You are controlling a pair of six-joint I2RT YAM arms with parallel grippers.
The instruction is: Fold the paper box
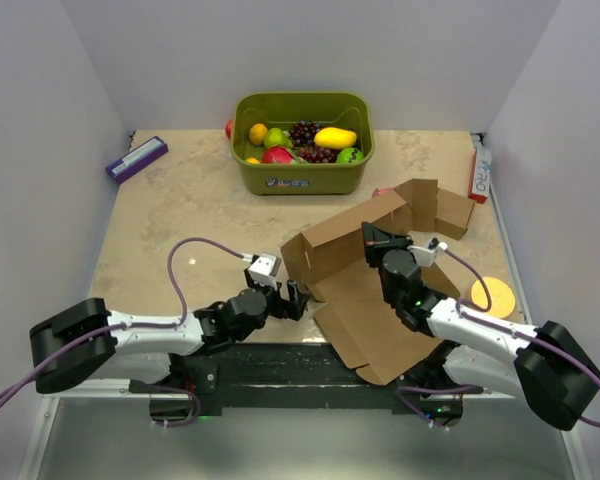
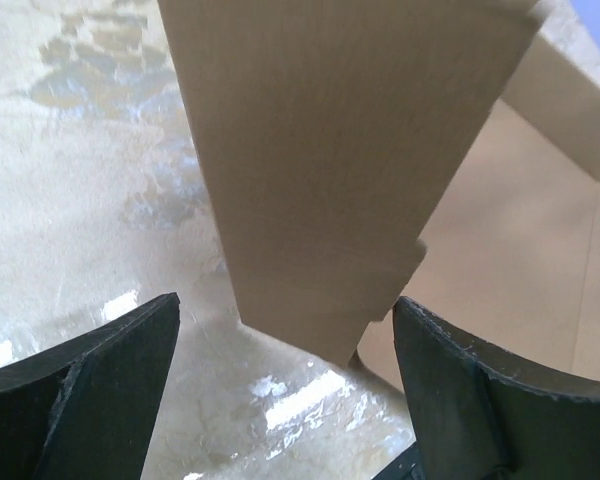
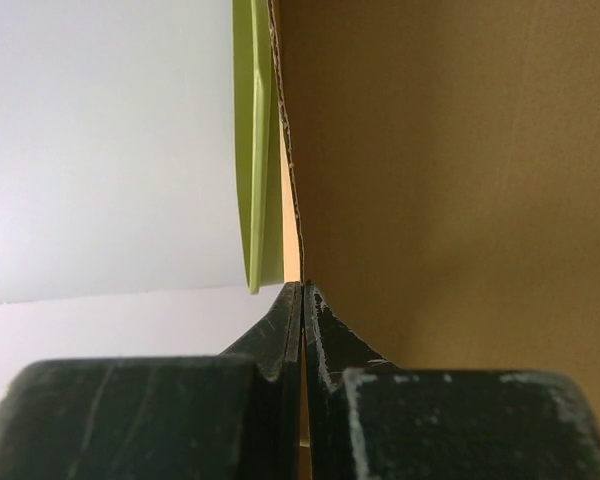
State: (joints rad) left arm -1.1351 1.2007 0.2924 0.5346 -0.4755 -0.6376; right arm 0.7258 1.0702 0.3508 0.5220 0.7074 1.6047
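Observation:
The paper box (image 1: 352,325) lies partly folded at the table's middle right, with one long wall (image 1: 340,232) raised. My right gripper (image 1: 372,238) is at the top edge of that wall, shut on it. The right wrist view shows the brown wall (image 3: 450,170) running edge-on into the closed gripper (image 3: 303,290). My left gripper (image 1: 298,300) sits low at the box's left end, open. In the left wrist view an upright side flap (image 2: 330,170) stands just ahead of the left gripper (image 2: 285,360), apart from both fingers.
A green bin (image 1: 300,175) of toy fruit stands at the back centre, its rim (image 3: 252,150) visible past the right fingers. A purple flat object (image 1: 137,158) lies back left, an orange disc (image 1: 492,295) right of the box, and a red-and-white item (image 1: 479,170) at the right edge.

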